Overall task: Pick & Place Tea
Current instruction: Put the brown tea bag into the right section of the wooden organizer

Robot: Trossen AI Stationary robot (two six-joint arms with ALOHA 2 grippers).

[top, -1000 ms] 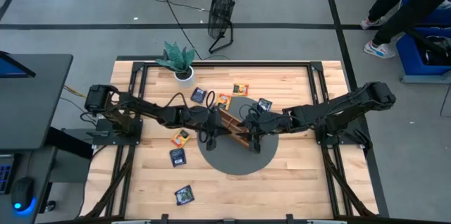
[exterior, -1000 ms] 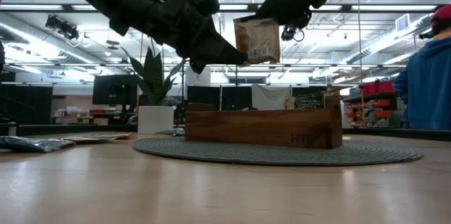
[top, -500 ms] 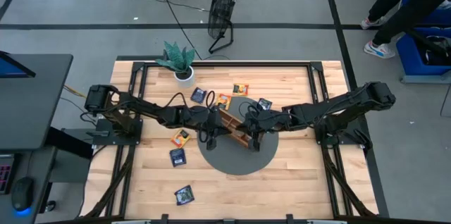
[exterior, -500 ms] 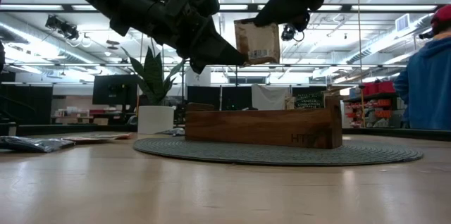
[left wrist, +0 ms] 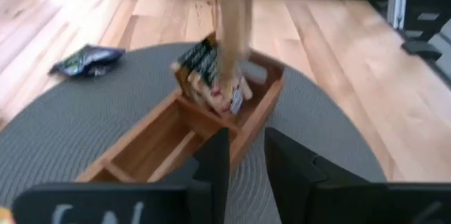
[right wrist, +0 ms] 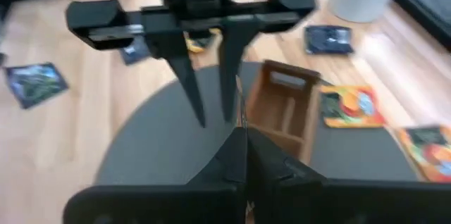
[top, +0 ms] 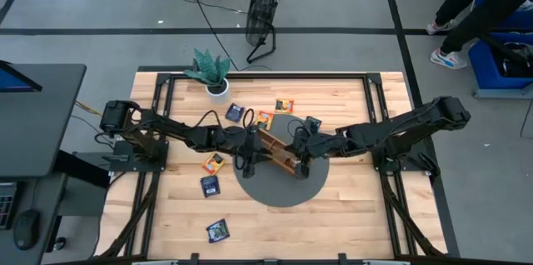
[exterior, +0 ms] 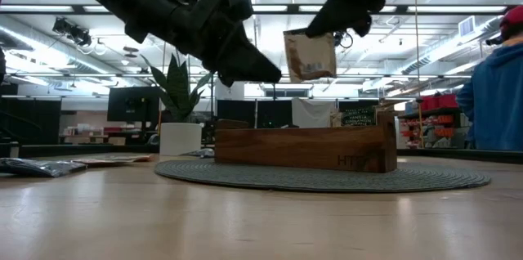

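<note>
Beige sachet [exterior: 310, 55] hangs from right fingers [exterior: 339, 24] above wooden tray [exterior: 304, 147].

arms: I see two dark, jointed arms, thick at the bases
left gripper [exterior: 245, 68]: black, tapered to a wedge
right gripper [right wrist: 239, 146]: matte black, slim pointed fingers
cables: black, looping along my left arm

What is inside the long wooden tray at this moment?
The wooden tray holds a few upright tea sachets in one end compartment; the nearer compartments look empty. A beige sachet hanging from the right gripper covers part of them, so their number is unclear.
</note>
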